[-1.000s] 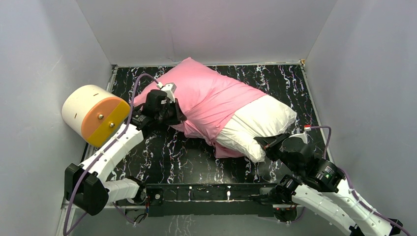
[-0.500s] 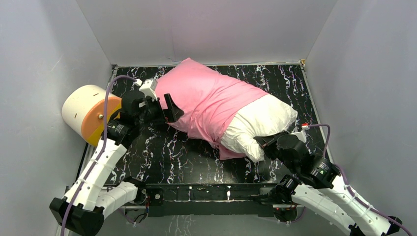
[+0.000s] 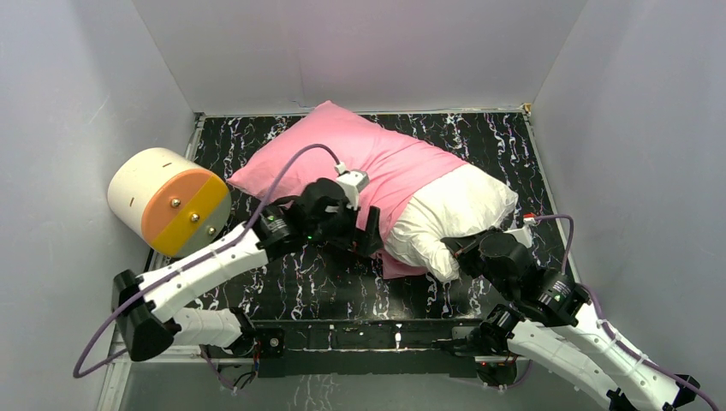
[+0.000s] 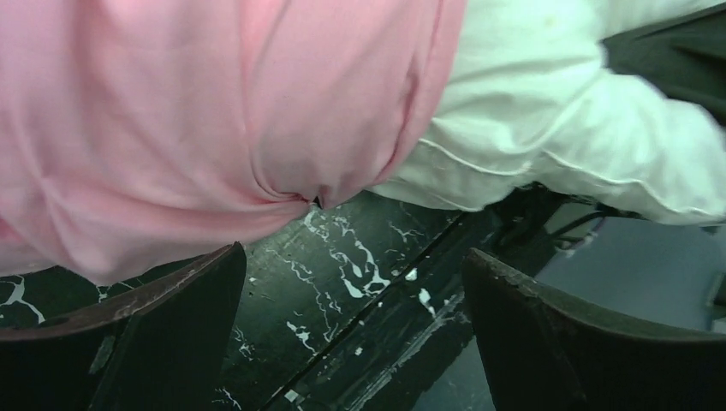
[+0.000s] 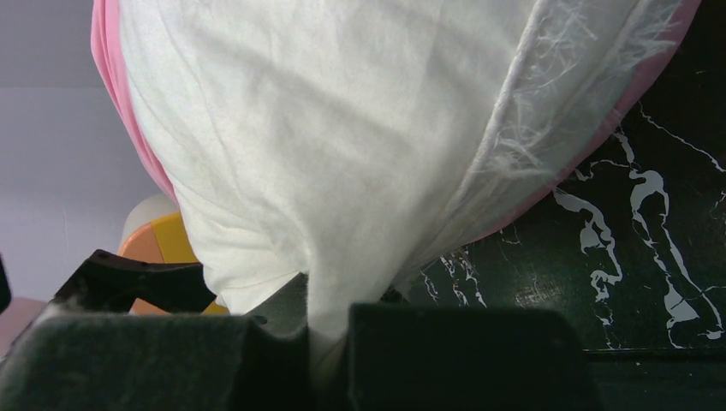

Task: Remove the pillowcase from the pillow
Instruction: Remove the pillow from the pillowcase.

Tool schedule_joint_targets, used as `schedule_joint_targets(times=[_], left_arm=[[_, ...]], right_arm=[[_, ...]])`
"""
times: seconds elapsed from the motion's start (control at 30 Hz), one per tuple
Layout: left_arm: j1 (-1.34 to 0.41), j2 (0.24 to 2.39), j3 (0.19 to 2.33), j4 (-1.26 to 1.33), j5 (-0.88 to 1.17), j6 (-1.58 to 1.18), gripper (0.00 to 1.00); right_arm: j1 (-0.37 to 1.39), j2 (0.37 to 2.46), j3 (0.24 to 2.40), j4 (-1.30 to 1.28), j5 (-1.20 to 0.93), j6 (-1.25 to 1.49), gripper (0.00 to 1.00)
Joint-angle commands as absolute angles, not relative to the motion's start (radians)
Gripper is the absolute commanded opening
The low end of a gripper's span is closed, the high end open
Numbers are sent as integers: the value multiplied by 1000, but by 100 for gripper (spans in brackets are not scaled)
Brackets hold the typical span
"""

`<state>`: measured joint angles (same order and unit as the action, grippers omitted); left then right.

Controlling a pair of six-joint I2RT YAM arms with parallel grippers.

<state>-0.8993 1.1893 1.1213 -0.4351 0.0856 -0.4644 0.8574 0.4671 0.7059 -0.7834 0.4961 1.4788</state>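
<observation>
Overhead view, pillowcase: a plain matte pink cover (image 3: 342, 158) lying diagonally across the black, white-veined bench (image 3: 325, 274), from the far left towards the near right. It is plump and creased, and it covers the larger, far-left part of what it holds.
Overhead view, pillow: its white, wrinkled end (image 3: 458, 210) bulges out of the cover's open mouth on the right side of the bench.
Overhead view, left pincer: it (image 3: 368, 238) sits low at the near edge of the pink cloth, just left of the bare white end, with its jaws spread apart.
Overhead view, right pincer: it (image 3: 458, 251) is pressed against the near corner of the white end.
Overhead view, cylinder: a cream drum with an orange and yellow face (image 3: 167, 201) lies at the left edge, close beside the pink cloth.
Left wrist view, left pincer: it is released (image 4: 355, 330). Two dark fingers (image 4: 163, 334) stand wide with only the bench (image 4: 342, 282) between them.
Left wrist view, pillowcase: smooth pink folds (image 4: 171, 128) fill the upper left and gather to a pucker just above the gap.
Left wrist view, pillow: white cloth with a stitched seam (image 4: 548, 111) sits at the upper right, beside the pink hem.
Right wrist view, right pincer: it (image 5: 330, 342) is clenched on a tuck of white cloth, drawn down between its dark fingers (image 5: 462, 360).
Right wrist view, pillow: a broad white bulge (image 5: 342, 145) fills most of the picture.
Right wrist view, pillowcase: a thin pink strip (image 5: 104, 43) edges the white.
</observation>
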Motion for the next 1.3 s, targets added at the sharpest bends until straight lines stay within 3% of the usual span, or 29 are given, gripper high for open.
schedule_joint_targets(times=[0.0, 0.2, 0.33, 0.5, 0.63, 0.83, 1.17, 1.27], left_arm=[[-962, 1272, 1154, -464, -131, -468, 95], [-981, 1423, 1216, -378, -185, -465, 90], [-983, 1474, 1228, -346, -282, -433, 77], [-969, 1429, 1132, -357, -497, -412, 24], [-834, 1334, 1034, -429, -511, -437, 0], [-551, 1174, 889, -421, -358, -408, 0], [-523, 1179, 861, -355, 10, -412, 0], [-523, 1175, 840, -352, 64, -421, 0]], right_arm=[[850, 459, 744, -714, 578, 1496, 0], [849, 413, 700, -694, 585, 1534, 0], [849, 425, 721, -729, 597, 1530, 0], [850, 429, 771, -814, 640, 1521, 0], [849, 414, 817, -878, 682, 1506, 0], [851, 429, 865, -954, 713, 1497, 0], [852, 433, 829, -800, 599, 1321, 1], [853, 454, 902, -734, 523, 1153, 25]])
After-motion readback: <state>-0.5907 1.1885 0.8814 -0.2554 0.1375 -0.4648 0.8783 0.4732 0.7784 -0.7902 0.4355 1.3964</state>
